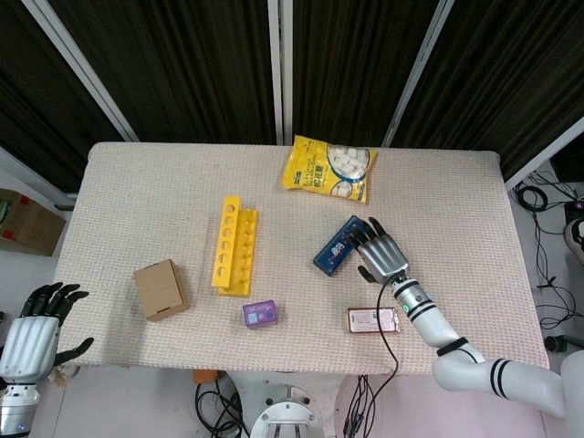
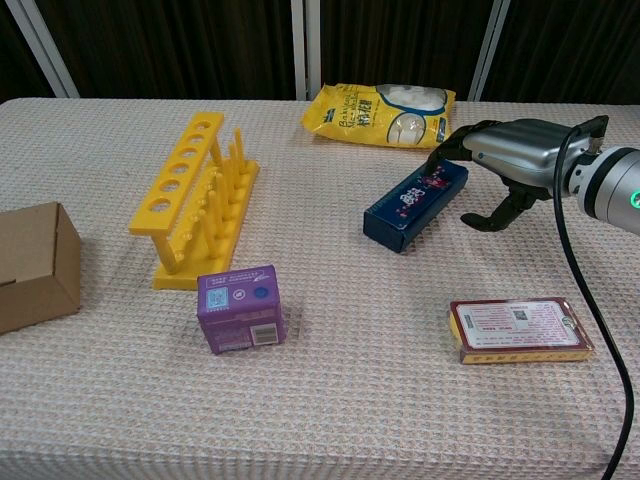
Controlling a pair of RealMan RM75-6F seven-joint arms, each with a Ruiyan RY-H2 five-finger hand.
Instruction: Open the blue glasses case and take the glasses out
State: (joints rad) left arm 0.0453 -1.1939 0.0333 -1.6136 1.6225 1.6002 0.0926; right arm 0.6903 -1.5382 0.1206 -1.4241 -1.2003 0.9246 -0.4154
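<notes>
- right arm reaches in from the lower right corner of the head view, forearm angled up and to the left
- right hand (image 1: 380, 254) palm down, fingers extended forward and slightly curved, thumb (image 2: 497, 214) hooked down and apart (nothing visibly gripped)
- left hand (image 1: 32, 328) low at the far left edge, off the table, fingers spread and holding nothing (chest view doesn't show it)
</notes>
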